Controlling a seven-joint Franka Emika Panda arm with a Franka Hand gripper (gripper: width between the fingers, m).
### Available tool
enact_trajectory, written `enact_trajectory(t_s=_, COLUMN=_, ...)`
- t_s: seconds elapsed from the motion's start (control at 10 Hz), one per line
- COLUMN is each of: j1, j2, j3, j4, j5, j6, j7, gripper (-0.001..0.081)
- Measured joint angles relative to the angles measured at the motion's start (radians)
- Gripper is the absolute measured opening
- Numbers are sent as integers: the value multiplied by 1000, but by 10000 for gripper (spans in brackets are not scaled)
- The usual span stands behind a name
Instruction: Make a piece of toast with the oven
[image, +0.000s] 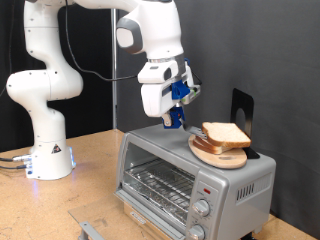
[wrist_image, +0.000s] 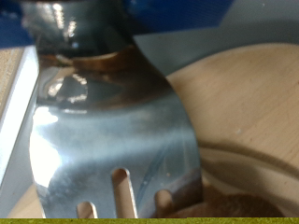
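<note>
Your gripper (image: 176, 112), the white hand with blue finger pads, hangs above the top of the small silver-grey toaster oven (image: 190, 175), over its rear part, just to the exterior view's left of the bread. In the wrist view a shiny slotted metal spatula (wrist_image: 112, 140) fills the frame directly below the camera, so you appear to be carrying it by its handle; the fingers themselves do not show clearly, so I cannot tell how wide they stand. The blade points down and ahead, which suits sliding under a slice rather than pinching soft bread.

On the oven's roof sits a round wooden plate (image: 205, 150), and on it the pale white slice of bread with a tan crust (image: 226, 134) lies on top of other slices. The bread has not yet gone inside: through the oven's front the wire rack (image: 160, 183) looks bare, and the door looks open.
</note>
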Motion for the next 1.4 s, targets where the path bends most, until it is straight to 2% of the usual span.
enact_trajectory(t_s=0.4, j1=0, j2=38, j3=7, j4=34, j5=-13, j6=0, j7=20, gripper=484)
enact_trajectory(t_s=0.8, j1=0, j2=40, j3=7, j4=33, j5=123, j6=9, j7=-80, gripper=484)
enact_trajectory(t_s=1.1, j1=-1, j2=18, j3=4, j4=1, j5=177, j6=52, j7=-124, gripper=484)
enact_trajectory(t_s=1.4, j1=-1, j2=-18, j3=4, j4=-59, j5=180, j6=154, j7=-137, gripper=484)
